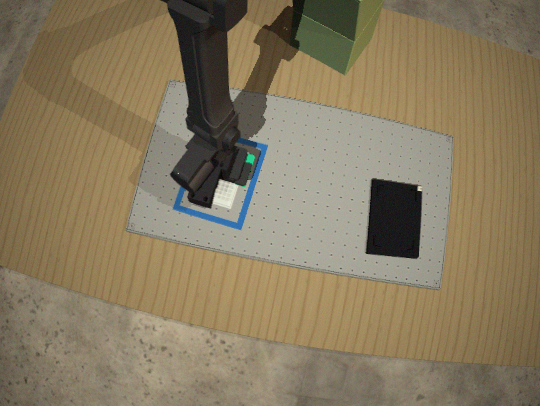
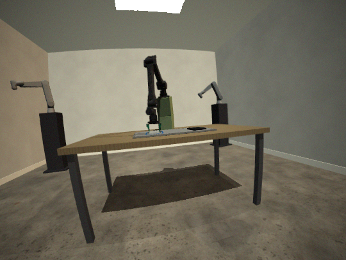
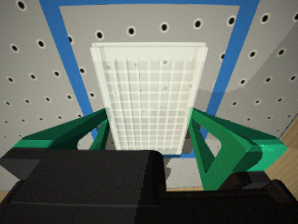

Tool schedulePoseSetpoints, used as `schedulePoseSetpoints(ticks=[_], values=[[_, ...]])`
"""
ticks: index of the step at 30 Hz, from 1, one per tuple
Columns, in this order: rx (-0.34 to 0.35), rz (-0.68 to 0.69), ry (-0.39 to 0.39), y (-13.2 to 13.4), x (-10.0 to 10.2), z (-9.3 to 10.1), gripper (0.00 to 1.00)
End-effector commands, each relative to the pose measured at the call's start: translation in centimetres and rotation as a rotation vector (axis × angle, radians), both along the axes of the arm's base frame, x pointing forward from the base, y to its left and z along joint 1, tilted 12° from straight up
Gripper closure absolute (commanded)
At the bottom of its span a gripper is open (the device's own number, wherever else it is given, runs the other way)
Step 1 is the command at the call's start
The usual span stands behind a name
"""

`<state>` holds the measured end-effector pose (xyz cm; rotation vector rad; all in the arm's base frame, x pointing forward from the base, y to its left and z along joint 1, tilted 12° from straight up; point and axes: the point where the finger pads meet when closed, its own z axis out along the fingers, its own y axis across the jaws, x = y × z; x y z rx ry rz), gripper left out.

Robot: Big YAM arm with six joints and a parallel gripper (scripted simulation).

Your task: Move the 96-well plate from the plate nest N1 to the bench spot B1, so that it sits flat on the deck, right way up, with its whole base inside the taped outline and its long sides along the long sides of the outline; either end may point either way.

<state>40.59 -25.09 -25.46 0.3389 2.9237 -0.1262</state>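
Hand (image 3: 149,131) clamped on the 96-well plate's (image 3: 150,95) long sides, plate directly below it inside the blue taped outline (image 3: 54,35) and roughly parallel; risk: releasing before it sits flat could drop it skewed across the tape.

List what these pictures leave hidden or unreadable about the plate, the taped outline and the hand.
- Top view: the arm and hand cover most of the 96-well plate and part of the blue outline.
- Wrist view: the hand's black body hides the plate's near end and the tape there, so whether the plate's base touches the deck is unclear.
- Exterior view: the plate is too small to make out; only the green fingers show.
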Motion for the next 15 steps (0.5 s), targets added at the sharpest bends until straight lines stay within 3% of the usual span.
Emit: schedulePoseSetpoints(ticks=[1,15], values=[[-0.004,0.005,-0.010,-0.08,0.91,0.18,1.00],[-0.004,0.005,-0.010,-0.09,1.09,0.30,1.00]])
